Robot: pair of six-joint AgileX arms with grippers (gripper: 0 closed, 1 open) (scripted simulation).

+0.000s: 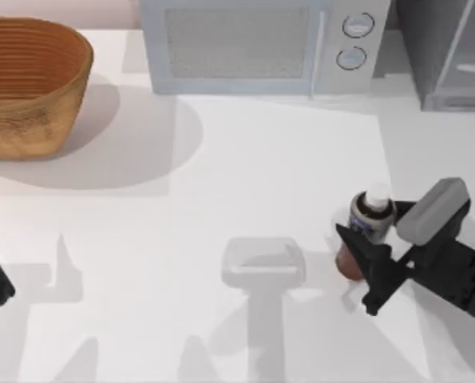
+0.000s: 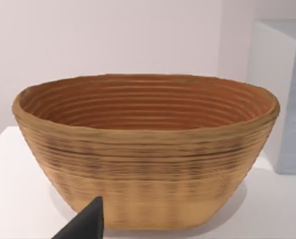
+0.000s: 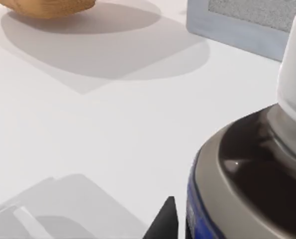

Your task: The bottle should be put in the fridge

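Top view cuts your fridge off at the frame's corner. Well in front of it on the white counter, your right gripper clasps the bottle, hiding part of its middle. Your left gripper: empty.

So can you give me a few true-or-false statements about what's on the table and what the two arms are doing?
1. The bottle stands inside the basket. False: it stands on the table, towards the right side.
2. The right gripper is at the bottle. True.
3. The microwave sits at the back, between the basket and the fridge. True.
4. The bottle's cap is red. False: it is white.
5. The left gripper is holding the basket. False: it hangs apart from it.
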